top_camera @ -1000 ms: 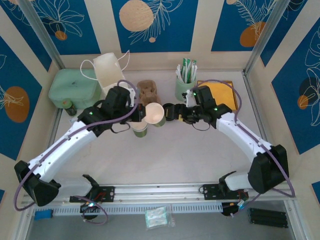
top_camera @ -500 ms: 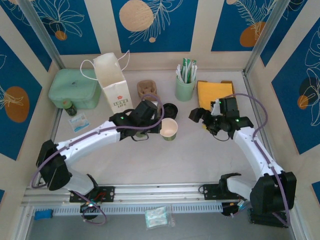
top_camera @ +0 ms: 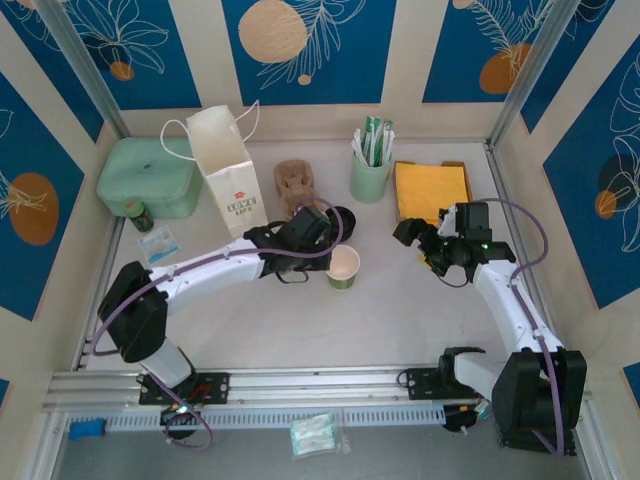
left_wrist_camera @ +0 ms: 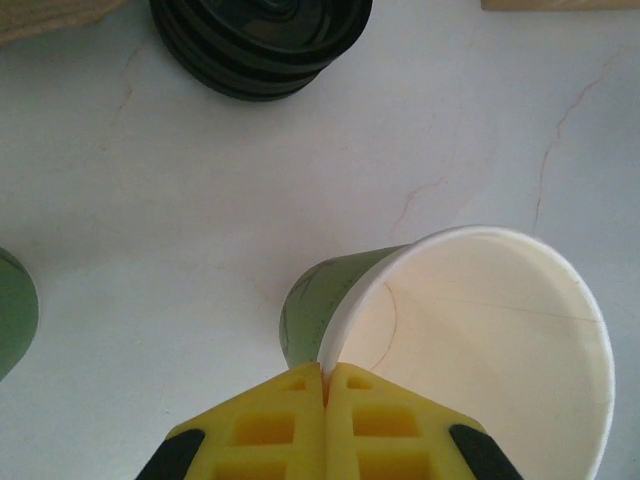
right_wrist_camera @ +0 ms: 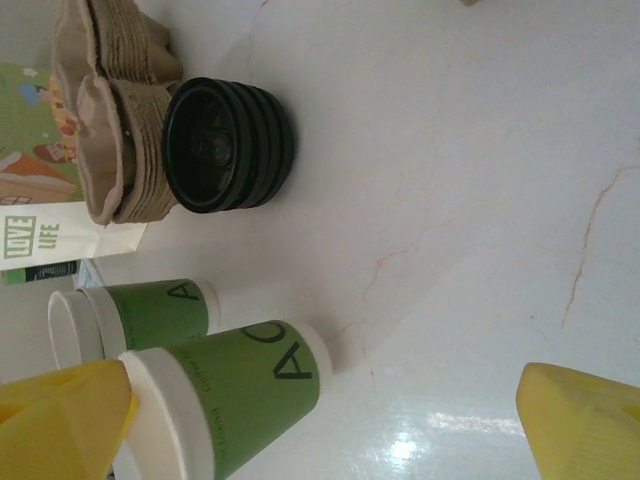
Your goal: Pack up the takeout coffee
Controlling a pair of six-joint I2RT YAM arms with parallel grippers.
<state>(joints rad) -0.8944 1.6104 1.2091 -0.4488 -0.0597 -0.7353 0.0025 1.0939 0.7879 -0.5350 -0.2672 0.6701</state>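
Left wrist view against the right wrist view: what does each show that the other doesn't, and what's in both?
Left wrist, not right: the lidless cup from above, empty inside, its rim pinched by the shut left fingers. Right wrist, not left: the white bag, lettering on the cup's green band, and the open right fingers. Both: that cup, the cardboard cup carriers, the stack of black lids and the table.
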